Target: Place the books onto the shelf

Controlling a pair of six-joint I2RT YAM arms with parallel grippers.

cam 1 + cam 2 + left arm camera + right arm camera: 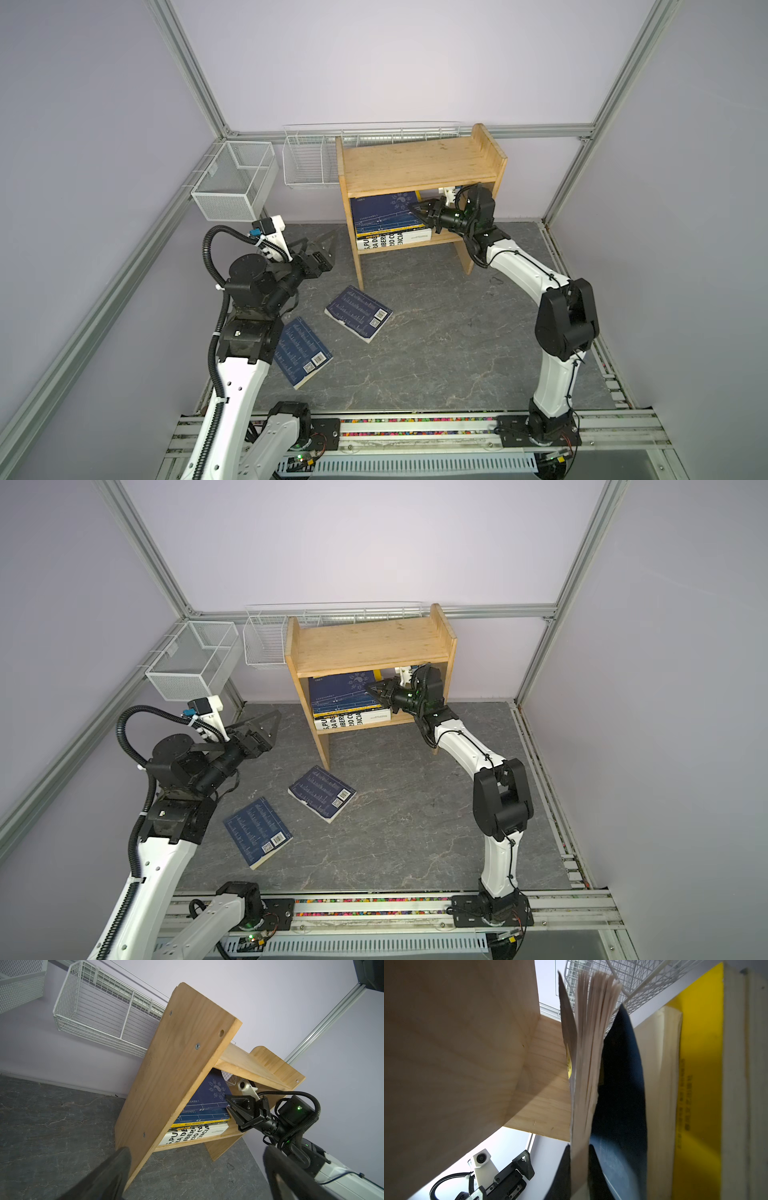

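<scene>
1. Right fingers: closed on the open edge of the top navy book. A cover and a sheaf of pages are clamped between them, and the pages fan out beyond the tips.
2. Right gripper: inside the lower tier of the shelf. It enters from the near right and points left.
3. Top navy book: on the stack at the left of the lower tier. The gripped part is tilted up off the stack.
4. Stack: a yellow book lies below the navy one. A white book with black lettering lies at the bottom, flat on the lower board.
5. Left fingers: spread wide, holding nothing.
6. Left gripper: above the table, left of the shelf's left side panel and apart from it, pointing toward that panel.
7. Second navy book: flat on the table, back cover up, just in front of the shelf's left leg.
8. Third navy book: flat on the table, nearer and further left. Its left edge is hidden by the left arm.
9. Wire basket: on the far wall, just left of the shelf.
10. Mesh basket: further left, on the left wall frame.
</scene>
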